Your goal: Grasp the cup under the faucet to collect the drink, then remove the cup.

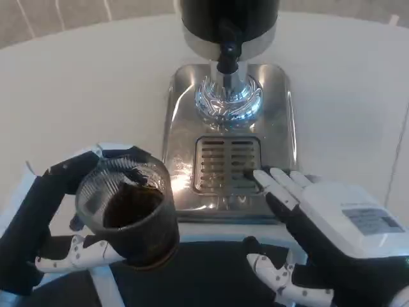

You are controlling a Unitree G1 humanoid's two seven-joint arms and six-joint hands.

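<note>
A clear ribbed cup with dark drink in it is at the lower left, held in my left hand, whose fingers wrap around its side. The cup is to the left of the dispenser's steel base, away from the black faucet at the top centre. My right hand lies at the lower right with its fingers spread, the fingertips held in the air above the right edge of the slotted drip grille; it holds nothing.
The dispenser's dark body stands on a shiny chrome pedestal at the top centre. White tabletop spreads to the left and right of the steel base. A dark surface lies along the bottom edge between my hands.
</note>
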